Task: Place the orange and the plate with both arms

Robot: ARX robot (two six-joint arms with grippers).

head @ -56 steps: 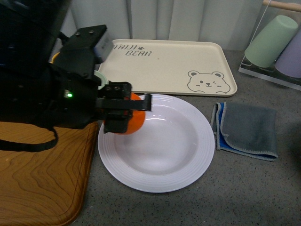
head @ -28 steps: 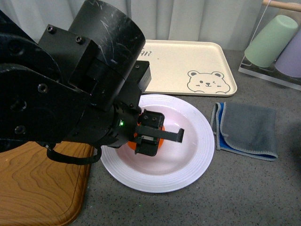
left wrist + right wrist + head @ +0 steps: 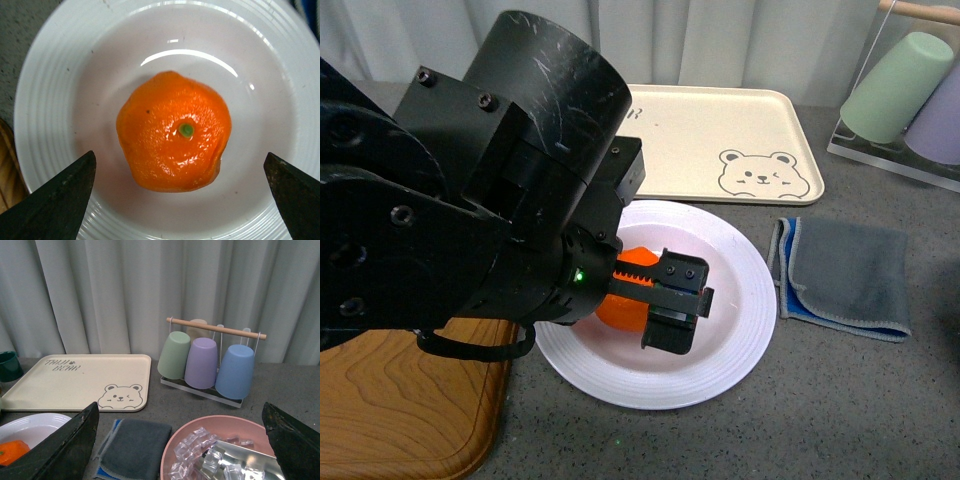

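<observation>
The orange point(image 3: 174, 131) lies in the well of the white plate point(image 3: 47, 95), stem dimple up. My left gripper point(image 3: 182, 195) hangs over it, open, its fingertips point(image 3: 65, 195) wide apart and clear of the fruit. In the front view the left arm covers most of the orange point(image 3: 625, 300) and the left part of the plate point(image 3: 740, 300); the left gripper point(image 3: 665, 295) sits over the plate's middle. My right gripper point(image 3: 182, 450) is open and empty, held off to the right; the orange point(image 3: 12, 452) and plate point(image 3: 30, 422) show at that view's edge.
A beige bear tray point(image 3: 720, 140) lies behind the plate. A grey cloth point(image 3: 845, 275) lies to its right. A rack of upturned cups point(image 3: 210, 360) stands at the back right. A pink bowl of ice cubes point(image 3: 210, 450) with a metal scoop sits under the right gripper. A wooden board point(image 3: 400, 400) is at the front left.
My left gripper carried the orange from the plate's left rim to its middle, then opened. The orange now rests in the plate, free of the fingers.
</observation>
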